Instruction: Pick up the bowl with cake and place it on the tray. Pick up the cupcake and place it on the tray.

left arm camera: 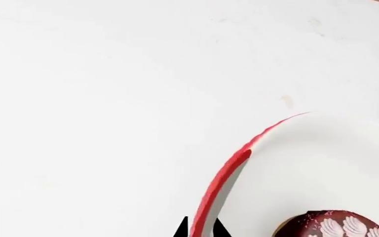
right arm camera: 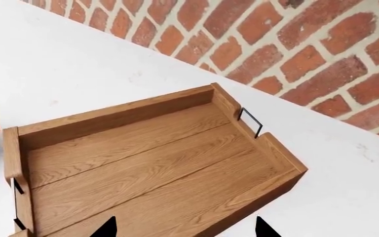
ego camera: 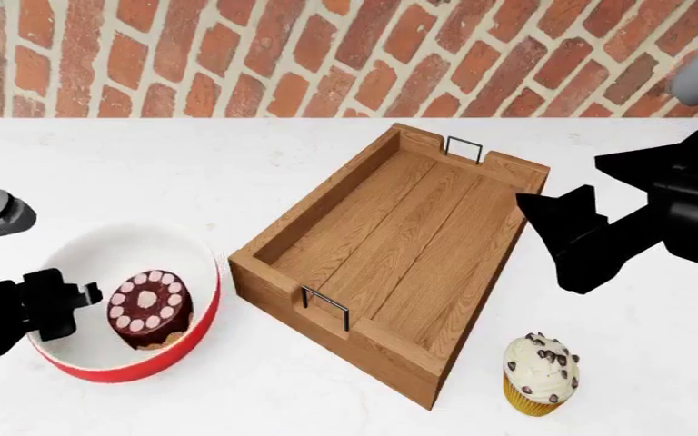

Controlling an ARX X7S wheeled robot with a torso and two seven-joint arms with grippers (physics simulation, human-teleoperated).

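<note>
From the left wrist, the left pincer [left arm camera: 201,229] shows only as two dark tips, one on each side of the bowl [left arm camera: 226,173] rim, the red wall running up between them. They look pinched on that rim, with no gap showing. The cake [left arm camera: 331,224] sits inside on the white floor, partly cut off by the frame. Around it is bare white bench [left arm camera: 110,98].

From the head, the bowl [ego camera: 124,309] stands near the bench's front left, just beside the tray [ego camera: 385,263], not touching it. The cake [ego camera: 149,307] lies a little off centre in the bowl. The left pincer [ego camera: 64,304] bites the rim on the side away from the tray. The tray lies askew in the middle of the bench, nothing in it, a wire handle at each short end. The cupcake [ego camera: 541,372] stands near the front edge, by the tray's near right corner. The right pincer [ego camera: 555,232] hangs above the tray's right side, well apart from the cupcake; its jaws look spread.

From the right wrist, two dark tips stand wide apart with nothing between them, and the tray [right arm camera: 150,163] fills the view below.

To do the lift well, I would raise the bowl straight up and level, since a one-sided rim hold will want to tip it and slide the cake. It must clear the tray's wall before crossing, then go down flat on the planks, leaving room for the cupcake.
</note>
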